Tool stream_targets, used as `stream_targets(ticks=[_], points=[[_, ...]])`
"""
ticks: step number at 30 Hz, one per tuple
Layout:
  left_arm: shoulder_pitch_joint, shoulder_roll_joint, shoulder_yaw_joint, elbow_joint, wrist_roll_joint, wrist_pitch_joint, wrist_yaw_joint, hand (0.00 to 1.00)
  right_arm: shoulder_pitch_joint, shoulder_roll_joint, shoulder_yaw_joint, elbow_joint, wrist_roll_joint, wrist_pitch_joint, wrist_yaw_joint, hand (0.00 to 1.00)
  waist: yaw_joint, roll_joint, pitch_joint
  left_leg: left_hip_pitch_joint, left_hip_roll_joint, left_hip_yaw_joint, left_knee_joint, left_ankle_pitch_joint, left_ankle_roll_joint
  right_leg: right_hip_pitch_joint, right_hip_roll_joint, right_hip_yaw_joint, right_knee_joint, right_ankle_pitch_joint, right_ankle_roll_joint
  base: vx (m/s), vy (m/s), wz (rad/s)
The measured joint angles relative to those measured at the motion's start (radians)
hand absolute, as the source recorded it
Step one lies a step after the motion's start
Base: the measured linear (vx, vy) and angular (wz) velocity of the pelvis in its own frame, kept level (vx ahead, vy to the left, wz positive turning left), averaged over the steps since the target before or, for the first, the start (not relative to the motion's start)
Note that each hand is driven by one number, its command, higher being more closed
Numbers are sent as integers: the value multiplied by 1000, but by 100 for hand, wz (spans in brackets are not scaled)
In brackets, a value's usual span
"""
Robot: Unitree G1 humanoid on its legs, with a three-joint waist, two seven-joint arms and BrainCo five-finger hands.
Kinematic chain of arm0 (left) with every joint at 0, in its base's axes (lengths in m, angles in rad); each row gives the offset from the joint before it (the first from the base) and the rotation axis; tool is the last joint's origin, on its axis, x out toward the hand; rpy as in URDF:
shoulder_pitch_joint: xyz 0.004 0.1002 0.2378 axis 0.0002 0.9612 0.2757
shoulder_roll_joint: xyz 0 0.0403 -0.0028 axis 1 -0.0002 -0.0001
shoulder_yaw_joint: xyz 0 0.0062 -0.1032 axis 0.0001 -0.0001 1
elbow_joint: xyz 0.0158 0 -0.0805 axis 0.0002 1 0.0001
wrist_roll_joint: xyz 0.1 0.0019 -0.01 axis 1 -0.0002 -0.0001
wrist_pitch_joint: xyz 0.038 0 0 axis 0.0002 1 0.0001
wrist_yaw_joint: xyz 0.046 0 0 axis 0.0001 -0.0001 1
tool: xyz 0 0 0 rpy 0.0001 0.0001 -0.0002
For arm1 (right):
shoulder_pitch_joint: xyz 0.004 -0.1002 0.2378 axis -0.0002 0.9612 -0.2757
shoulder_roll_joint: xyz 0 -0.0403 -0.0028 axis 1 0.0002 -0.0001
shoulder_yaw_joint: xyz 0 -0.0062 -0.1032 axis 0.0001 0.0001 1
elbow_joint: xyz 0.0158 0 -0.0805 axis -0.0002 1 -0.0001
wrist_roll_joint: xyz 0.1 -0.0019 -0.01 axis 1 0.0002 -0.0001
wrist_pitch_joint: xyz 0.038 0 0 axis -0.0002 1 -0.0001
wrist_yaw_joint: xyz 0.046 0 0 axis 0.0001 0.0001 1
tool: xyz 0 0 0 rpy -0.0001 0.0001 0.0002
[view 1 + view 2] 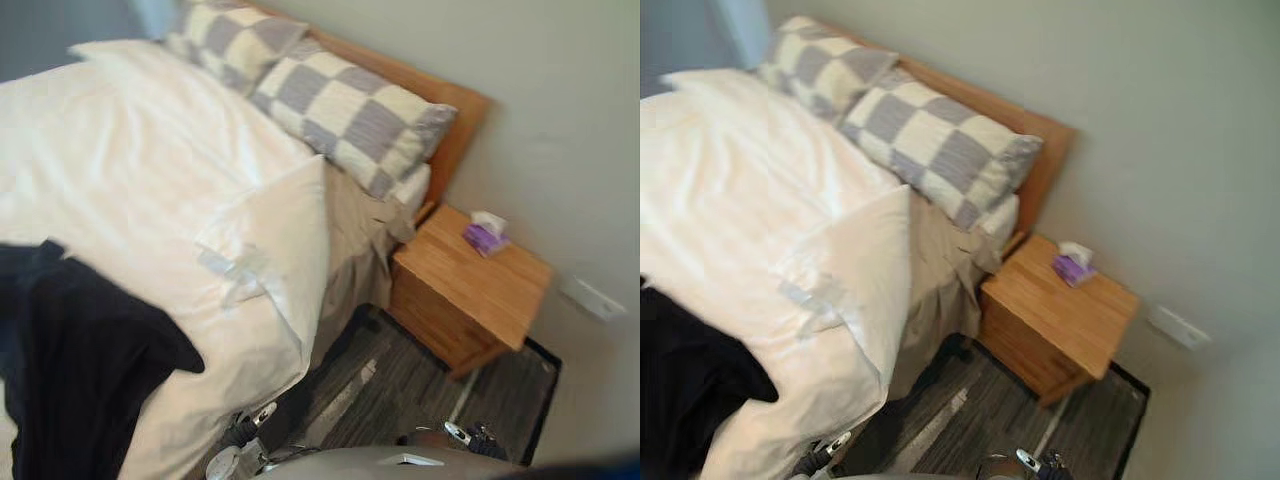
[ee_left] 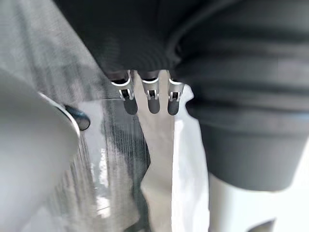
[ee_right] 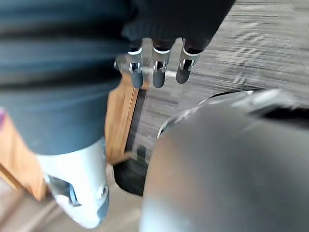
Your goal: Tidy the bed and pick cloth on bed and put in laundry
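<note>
So, left hand [image 2: 153, 99]: its fingers [image 2: 130, 99] are hanging straight, side by side and slightly apart, gripping nothing.
Past the left fingers: a drooping edge of the white duvet [image 2: 166, 159] is hanging against the dark grey striped floor [image 2: 116, 145].
Right hand [image 3: 159, 72]: its fingers [image 3: 136, 75] are likewise hanging straight in a row, slightly apart, holding nothing.
Past the right fingers: the wooden nightstand [image 3: 120, 116] is standing on the same floor.
Dark cloth [image 1: 80, 370]: one piece, black to very dark navy, is lying crumpled on the duvet at the near left of the bed [image 1: 455, 110], with one lobe spreading toward the bed's near edge; neither hand is touching it.
Duvet: one, its near corner is lying folded back, and a beige sheet [image 1: 355, 240] is showing below it.
Pillows: two, both checked grey and cream; the near pillow [image 1: 350, 115] and the far pillow [image 1: 235, 35] are leaning side by side at the wooden headboard.
Nightstand: one, standing just beside the bed.
Tissue box [image 1: 487, 235]: one, purple, is sitting on the nightstand top with a white tissue sticking up.
Wall plate [image 1: 593, 298]: one, white, is sitting low on the wall near the nightstand.
</note>
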Motion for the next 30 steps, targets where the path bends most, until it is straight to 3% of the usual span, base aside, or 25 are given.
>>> stream_targets(ticks=[2,3,4,5,7,11,14,17,18,19,21,22,24,27,30], points=[[8,11,42,-13,3,-2,-6,0,2,6,62,6,4,-2,6,0,20,-55,0,-14,-24,-33,51,-45,-38,41,-15,96,-158,126,-1,254,-476,127],[0,5,71,-7,30,-1,-6,0,-2,-21,73,21,16,-1,21,0,29,-38,2,-10,20,-4,86,-71,-65,54,0,65,-113,118,-2,232,-476,115],[16,-22,74,-15,45,-7,-14,0,-10,-56,97,13,18,-9,21,0,23,1,5,-24,80,71,88,-43,-90,60,26,59,-74,116,-14,188,-388,121],[22,-32,81,-19,56,-8,-20,0,-15,-60,110,14,18,-15,22,0,18,9,2,-19,92,85,82,-36,-102,75,31,57,-71,96,-18,201,-210,125],[27,-46,111,-30,58,-17,-19,0,-31,-86,170,16,17,-11,37,0,35,6,1,24,109,77,7,4,-149,120,33,3,-69,3,-38,205,-272,84],[44,-54,130,-31,58,-24,-21,0,-77,-52,210,16,-3,19,63,0,43,13,-4,21,131,100,-17,105,-186,158,41,-57,-92,-9,-57,71,-211,48],[55,-57,134,-45,85,-35,-27,0,-89,-31,195,17,-32,55,77,0,40,5,-1,-4,139,193,8,135,-175,222,21,-148,-141,-11,-60,22,-83,83],[49,-47,124,-59,121,-45,-26,0,-91,-24,177,15,-28,80,66,0,19,5,-1,-47,174,483,122,69,-103,273,-11,-294,-160,-12,-61,-42,-11,124],[47,-44,111,-65,121,-46,-27,0,-91,-23,171,15,-18,91,60,0,26,5,-1,-60,184,557,165,43,-97,287,-24,-328,-156,-20,-51,-50,69,111],[47,-41,106,-67,126,-45,-28,0,-90,-20,166,15,-9,94,56,0,27,3,-1,-66,182,575,176,33,-94,292,-34,-340,-150,-30,-41,-25,178,78],[53,-24,95,-68,163,-43,-34,0,-85,-11,152,16,22,101,46,0,27,-5,-7,-55,119,560,109,49,-85,285,-74,-345,-120,-58,-20,-33,208,41],[57,-13,95,-68,183,-39,-45,0,-73,6,142,15,48,100,44,0,27,-27,-20,-12,64,558,-7,93,-76,283,-96,-340,-122,-62,-20,-19,131,13],[67,1,89,-66,187,-16,-71,0,-58,18,127,5,93,97,31,0,26,-33,-30,43,7,549,-166,165,-84,278,-102,-328,-126,-62,-20,7,147,14],[67,28,69,-62,198,26,-120,0,-40,29,109,3,214,96,-13,0,25,-46,-30,56,-14,523,-197,182,-72,298,-104,-318,-130,-39,-13,53,63,23],[64,39,51,-59,202,51,-153,0,-29,41,92,3,343,82,-92,0,21,-44,-33,70,-14,500,-198,167,-79,321,-96,-274,-129,-24,-32,78,11,28]])
